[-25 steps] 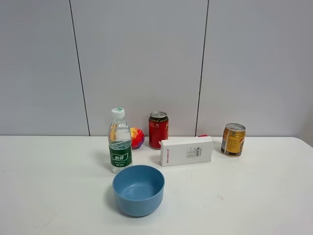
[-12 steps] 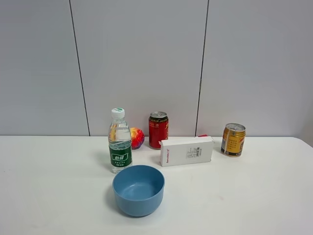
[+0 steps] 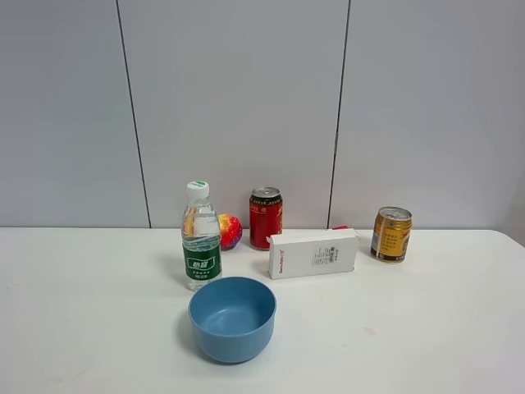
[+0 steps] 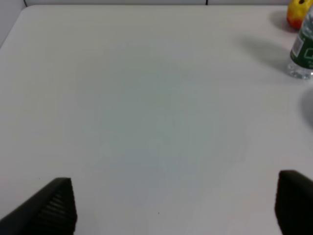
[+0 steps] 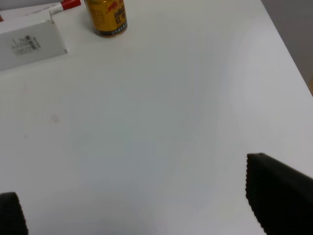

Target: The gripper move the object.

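Observation:
The red drink can point(image 3: 266, 217) with a silver lid stands upright at the back of the white table point(image 3: 98, 328), near the wall, just right of an apple. No arm shows in the high view. My left gripper point(image 4: 171, 205) is open over bare table, with only its two black fingertips point(image 4: 56, 205) in view. My right gripper point(image 5: 142, 200) is open over bare table too, its fingertips point(image 5: 279, 196) at the picture's edge. The red can shows in neither wrist view.
A water bottle point(image 3: 201, 236) with a green label, an apple point(image 3: 230, 231), a white box point(image 3: 313, 253), a gold-orange can point(image 3: 391, 234) and a blue bowl point(image 3: 232, 318) stand on the table. The right wrist view shows the gold-orange can point(image 5: 106, 17) and box point(image 5: 29, 44).

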Motion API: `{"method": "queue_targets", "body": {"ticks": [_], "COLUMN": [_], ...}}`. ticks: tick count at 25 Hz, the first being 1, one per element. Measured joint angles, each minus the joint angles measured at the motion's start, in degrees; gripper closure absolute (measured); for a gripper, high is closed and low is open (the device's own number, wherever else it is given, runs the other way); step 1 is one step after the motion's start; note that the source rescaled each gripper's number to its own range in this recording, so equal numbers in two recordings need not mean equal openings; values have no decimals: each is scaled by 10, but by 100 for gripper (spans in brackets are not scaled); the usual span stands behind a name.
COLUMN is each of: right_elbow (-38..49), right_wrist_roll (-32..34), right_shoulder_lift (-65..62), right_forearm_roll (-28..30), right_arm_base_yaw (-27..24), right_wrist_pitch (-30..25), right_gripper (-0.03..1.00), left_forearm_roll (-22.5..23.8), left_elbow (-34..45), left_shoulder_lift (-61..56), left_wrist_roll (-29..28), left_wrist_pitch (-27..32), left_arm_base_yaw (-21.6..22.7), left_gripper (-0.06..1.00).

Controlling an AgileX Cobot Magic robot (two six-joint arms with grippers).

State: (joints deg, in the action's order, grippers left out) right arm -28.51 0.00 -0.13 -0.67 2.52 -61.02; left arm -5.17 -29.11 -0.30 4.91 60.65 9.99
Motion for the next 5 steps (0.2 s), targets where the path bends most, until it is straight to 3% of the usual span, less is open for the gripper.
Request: {"method": "queue_targets", "body": {"ticks": [5], "right_elbow": [0], "right_wrist_roll": [0], "right_shoulder_lift": [0], "right_forearm_roll": [0], "right_arm_base_yaw": [0], "right_wrist_pitch": [0], "right_gripper": [25], "left_forearm_roll": [0], "left_elbow": [0], "left_shoulder_lift": [0], "left_wrist_roll": [0], "left_wrist_pitch": [0], "left_arm_base_yaw": [0], "left_gripper": [-6]}}
